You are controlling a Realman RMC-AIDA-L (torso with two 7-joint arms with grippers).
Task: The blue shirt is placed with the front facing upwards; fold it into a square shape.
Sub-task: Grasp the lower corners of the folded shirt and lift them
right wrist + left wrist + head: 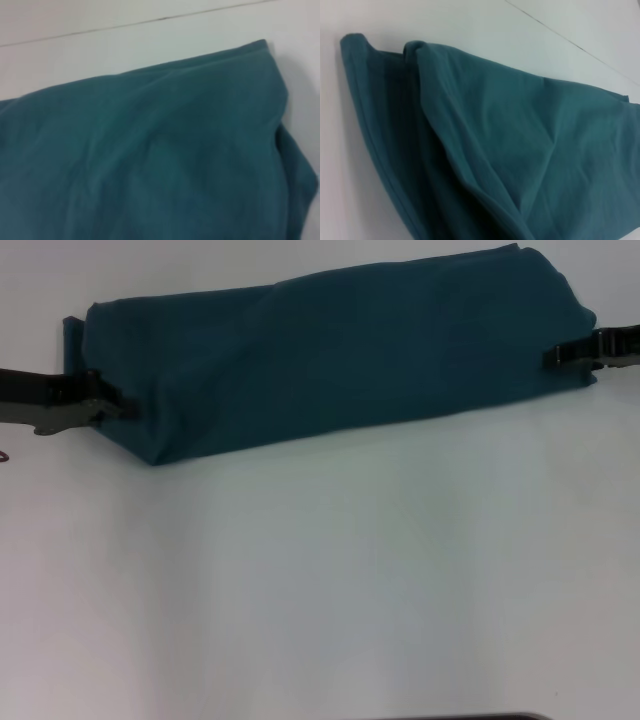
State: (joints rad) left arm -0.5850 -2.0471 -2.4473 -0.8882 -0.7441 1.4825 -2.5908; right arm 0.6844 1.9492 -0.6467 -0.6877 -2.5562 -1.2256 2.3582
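The blue shirt (340, 350) lies as a long, puffed band across the far part of the white table (320, 580), plain teal side up with no lettering showing. My left gripper (108, 403) is at the band's left end, shut on the cloth there. My right gripper (556, 356) is open at the right end. In the left wrist view the blue shirt (510, 145) shows stacked folded layers and a hemmed edge. The right wrist view is filled by the blue shirt (150, 165), up to one corner of it. Neither wrist view shows fingers.
Bare white tabletop stretches from the shirt toward me. A thin dark seam line (570, 42) crosses the surface beyond the shirt. A dark edge (460, 717) shows at the very bottom of the head view.
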